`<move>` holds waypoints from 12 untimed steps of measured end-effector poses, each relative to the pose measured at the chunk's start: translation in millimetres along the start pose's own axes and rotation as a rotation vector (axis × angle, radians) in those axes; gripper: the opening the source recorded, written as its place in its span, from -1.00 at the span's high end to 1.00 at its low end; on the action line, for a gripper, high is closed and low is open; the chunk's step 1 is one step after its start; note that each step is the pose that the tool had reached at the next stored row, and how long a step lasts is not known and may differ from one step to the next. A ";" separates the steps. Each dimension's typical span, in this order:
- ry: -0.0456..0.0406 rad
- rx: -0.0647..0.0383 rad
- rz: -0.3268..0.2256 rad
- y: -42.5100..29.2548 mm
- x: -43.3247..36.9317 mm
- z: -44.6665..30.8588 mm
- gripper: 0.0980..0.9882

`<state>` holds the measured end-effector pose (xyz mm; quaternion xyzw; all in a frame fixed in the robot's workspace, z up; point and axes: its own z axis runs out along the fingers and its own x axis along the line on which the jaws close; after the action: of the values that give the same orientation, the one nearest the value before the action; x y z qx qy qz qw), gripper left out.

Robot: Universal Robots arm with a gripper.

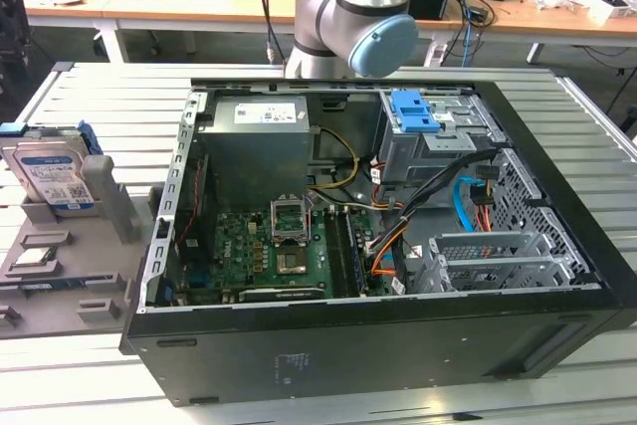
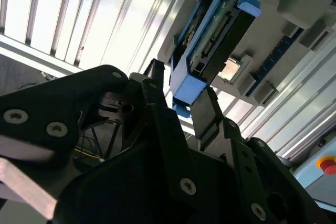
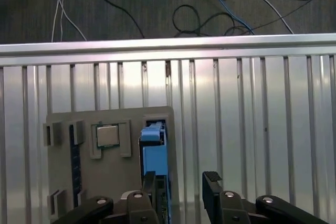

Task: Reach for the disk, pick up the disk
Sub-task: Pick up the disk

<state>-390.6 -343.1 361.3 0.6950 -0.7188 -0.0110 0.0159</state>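
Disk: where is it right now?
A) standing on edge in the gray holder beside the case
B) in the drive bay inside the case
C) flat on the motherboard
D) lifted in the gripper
A: the exterior view shows the disk upright in the gray holder outside the case, and the first wrist view shows the gripper open near it.

I get the exterior view from high in front, looking down on the open computer case (image 1: 378,196), with the grey holder (image 1: 111,208) at the exterior view's left. Both wrist views hang close over that holder. The first faces straight down past the table (image 3: 262,129) edge; the second slants along the disk (image 2: 220,30).
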 end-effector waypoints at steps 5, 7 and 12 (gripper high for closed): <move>0.0033 0.000 -0.004 -0.7 22.1 1.5 0.14; 0.0034 0.000 -0.004 -0.8 27.2 2.1 0.14; 0.0035 0.000 -0.004 -0.9 29.1 2.5 0.14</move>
<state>-390.8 -372.2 359.1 0.6966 -0.7172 -0.0098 0.0171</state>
